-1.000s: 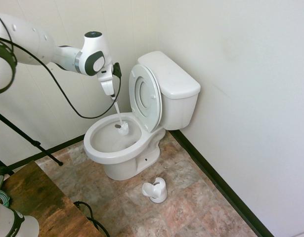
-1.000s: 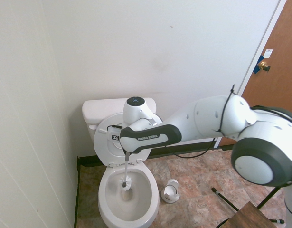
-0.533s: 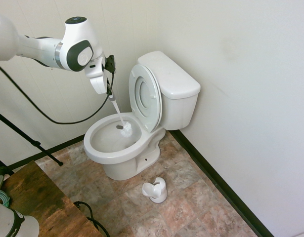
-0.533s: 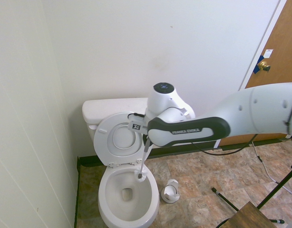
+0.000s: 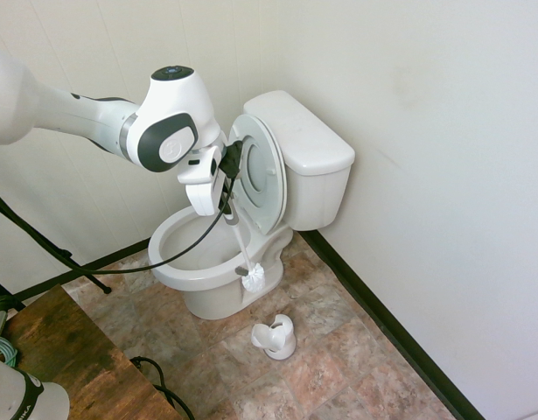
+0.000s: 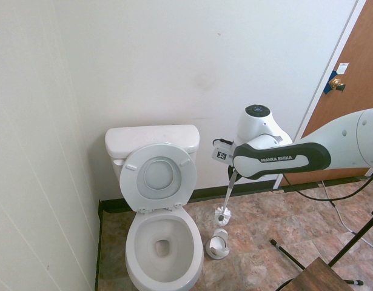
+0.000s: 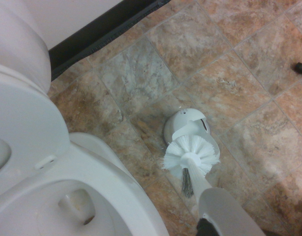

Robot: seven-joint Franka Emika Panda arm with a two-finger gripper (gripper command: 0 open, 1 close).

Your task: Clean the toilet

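The toilet (image 5: 251,188) stands in the corner of the bathroom, its tank against the back wall, its seat and lid (image 6: 157,177) tipped up against the tank (image 5: 305,131) and its bowl (image 6: 164,247) open, with a little water showing around the drain at the bottom. My pincer (image 5: 227,199) hangs beside the bowl, pointing steeply down, closed tight on the handle of a white toilet brush (image 6: 225,203). The brush's bristled head (image 5: 254,278) is outside the bowl, in the air next to its outer rim and above the tiled floor (image 5: 338,350). From the second exterior view the head hangs right over the small white brush holder (image 6: 218,244), which sits on the tiles just beside the toilet's base. My wrist view shows the bristle head (image 7: 191,153) nearly covering the holder's opening (image 7: 187,125), the two apart. A brown door (image 6: 356,91) with a brass knob stands well off from the toilet.
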